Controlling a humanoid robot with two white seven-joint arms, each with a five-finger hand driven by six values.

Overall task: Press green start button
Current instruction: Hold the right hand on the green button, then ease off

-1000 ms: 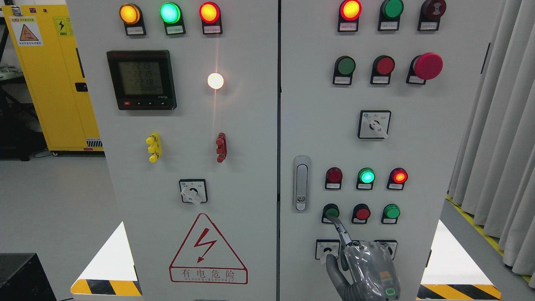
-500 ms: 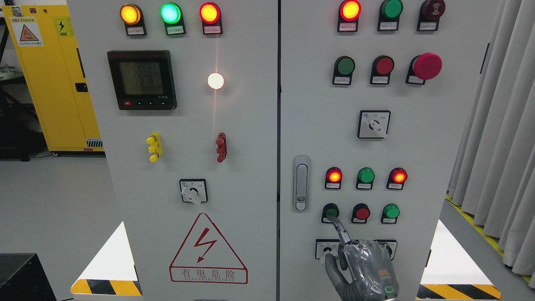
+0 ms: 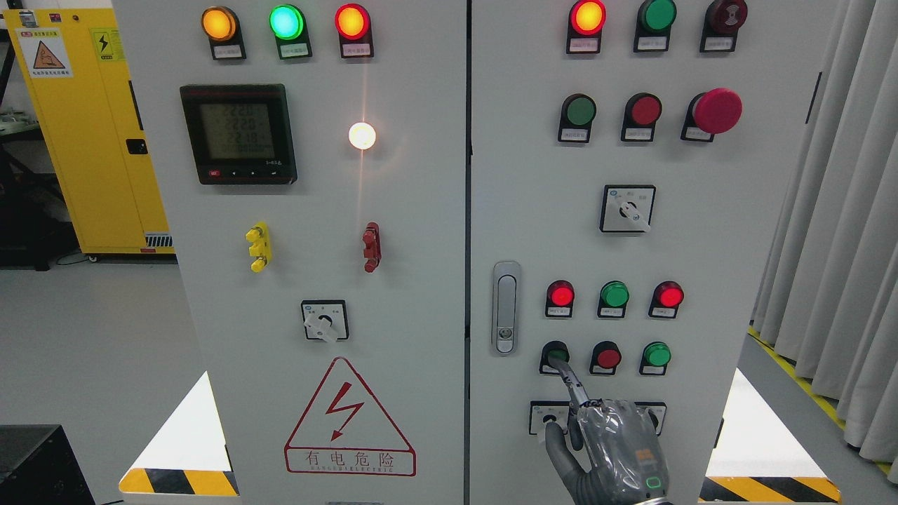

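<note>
Fingertip contact is what I read at the round green start button, leftmost in the bottom row of three pushbuttons on the right door of the pale grey metal control cabinet, low on the panel. My right hand, gloved in shiny grey fabric, rises from the bottom edge with its index finger stretched up and leftward onto the button's lower rim, the thumb out to the left, the other fingers folded; it grips nothing. Just right of the button sit a round red pushbutton and a second green pushbutton, with bare panel between them. To its left stands the upright silver door latch, and above it a row of three domed indicator lamps.
</note>
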